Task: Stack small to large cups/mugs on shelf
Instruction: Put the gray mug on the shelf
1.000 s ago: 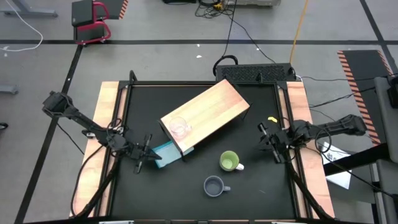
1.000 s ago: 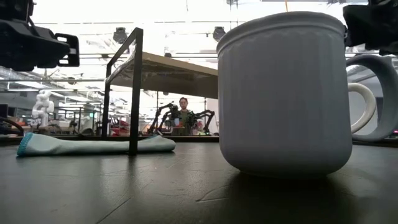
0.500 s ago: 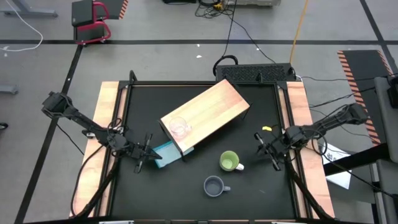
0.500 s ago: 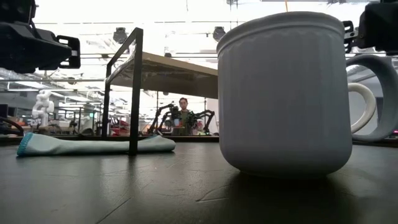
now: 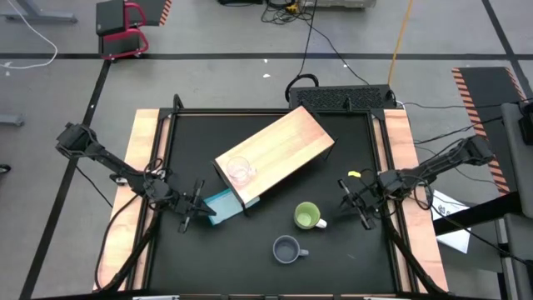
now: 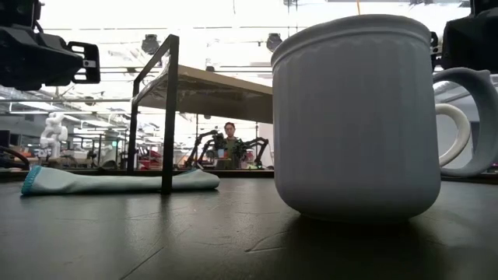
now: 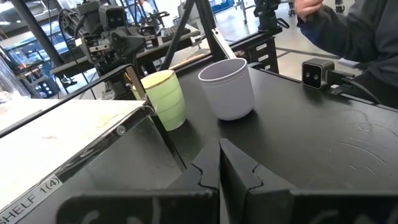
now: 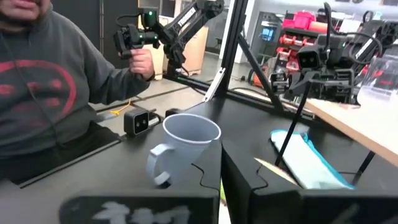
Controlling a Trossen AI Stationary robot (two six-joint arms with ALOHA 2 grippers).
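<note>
— Progress so far?

— One of three, I judge. The small clear glass cup point(image 5: 239, 171) stands on the long light-wood shelf point(image 5: 279, 150). The light-green handled mug point(image 5: 306, 216) sits on the black table point(image 5: 333, 258) just ahead of my right claw point(image 5: 353, 202), the grey-blue handled mug point(image 5: 287, 248) farther off.

— Claws?

— Right claw point(image 8: 221, 163) closed, empty. Left claw point(image 5: 193, 209) also closed and empty, beside the shelf's near end.

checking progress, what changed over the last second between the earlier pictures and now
The right pincer moved in from the table's right edge toward the light-green mug, taking hold of nothing. The left pincer, glass cup on the shelf and grey-blue mug stayed put.
</note>
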